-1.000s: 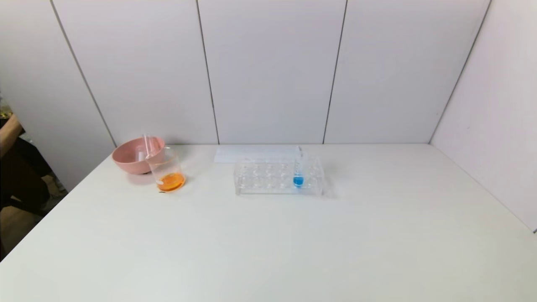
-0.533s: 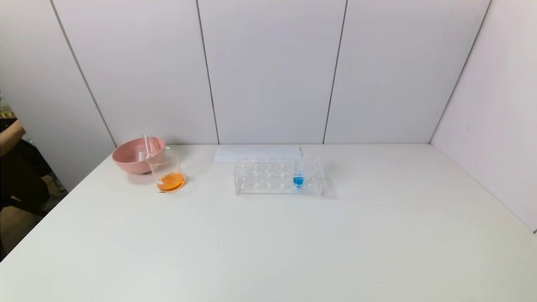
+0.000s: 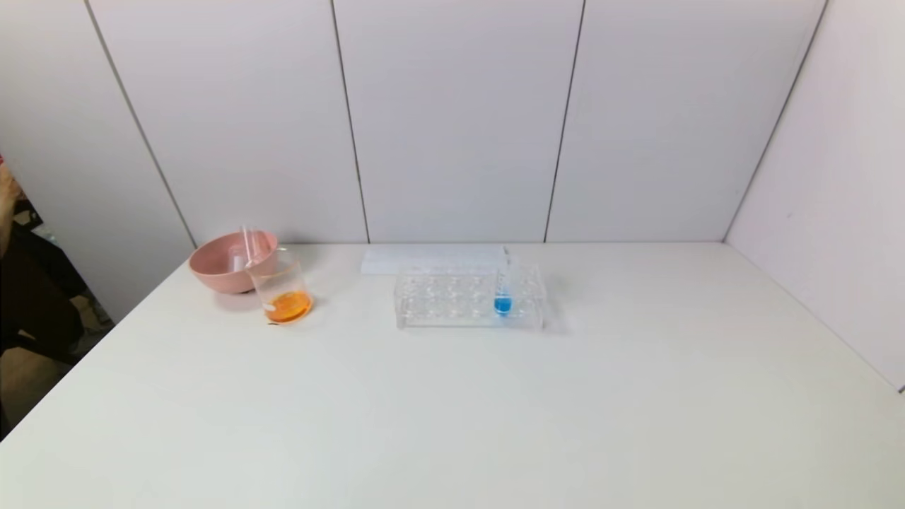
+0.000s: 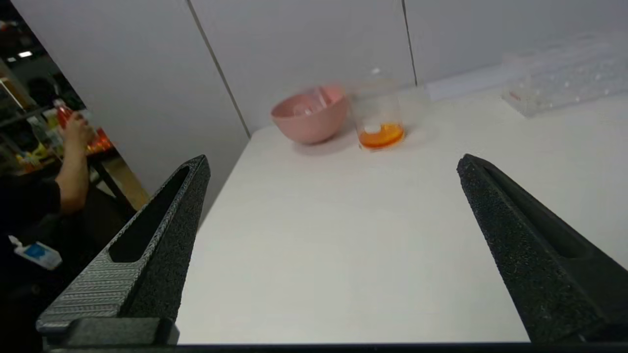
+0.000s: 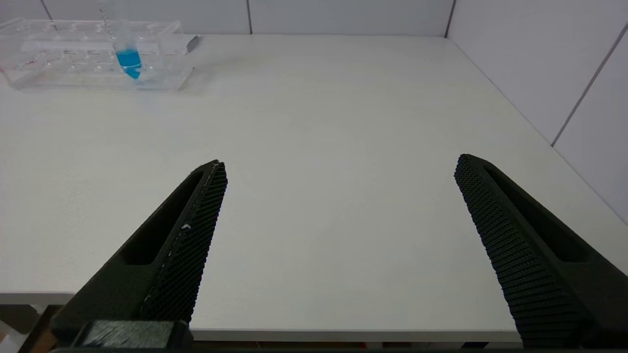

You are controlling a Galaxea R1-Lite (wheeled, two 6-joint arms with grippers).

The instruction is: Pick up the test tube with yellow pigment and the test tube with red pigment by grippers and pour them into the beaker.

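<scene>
the beaker [image 3: 283, 290], holding orange liquid just beside the pink bowl [image 3: 225, 263], lies ahead of the left gripper [image 4: 333, 196], the nearer one, while both it and the right gripper [image 5: 338, 196] hang with fingers wide apart, holding nothing.

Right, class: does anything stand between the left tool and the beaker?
Nothing visible does. Only bare table lies between the open left tool and the beaker. The pink bowl sits off to the beaker's side, out of the path.
</scene>
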